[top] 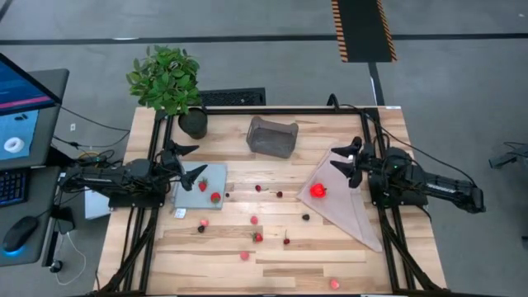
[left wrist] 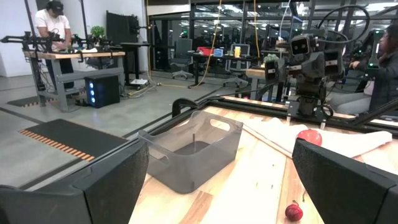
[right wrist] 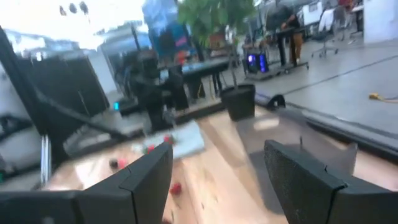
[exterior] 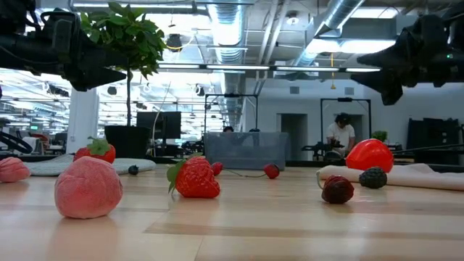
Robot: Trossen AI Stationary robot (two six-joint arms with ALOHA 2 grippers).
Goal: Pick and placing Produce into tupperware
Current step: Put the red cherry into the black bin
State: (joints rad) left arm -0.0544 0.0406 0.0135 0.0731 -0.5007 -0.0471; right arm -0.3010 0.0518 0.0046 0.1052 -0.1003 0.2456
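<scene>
The translucent grey tupperware [top: 272, 136] stands on its base at the far middle of the wooden table, and shows again in the left wrist view [left wrist: 193, 152]. Produce lies scattered on the table: several small red, pink and dark pieces [top: 257, 237], two strawberries [top: 215, 197] on a pale blue-grey mat, and a larger bright red round one [top: 318, 191] on a pale cloth. My left gripper [top: 198, 161] hovers open above the mat's far edge. My right gripper [top: 333, 157] hovers open above the cloth's far corner. Both point level toward the table's middle and hold nothing.
A potted green plant [top: 167, 81] stands at the far left corner. The blue-grey mat [top: 200, 188] lies at the left and the pale cloth [top: 351, 210] at the right. A black frame [top: 272, 109] runs along the table's edges. A person [left wrist: 53, 28] works at a bench beyond the table.
</scene>
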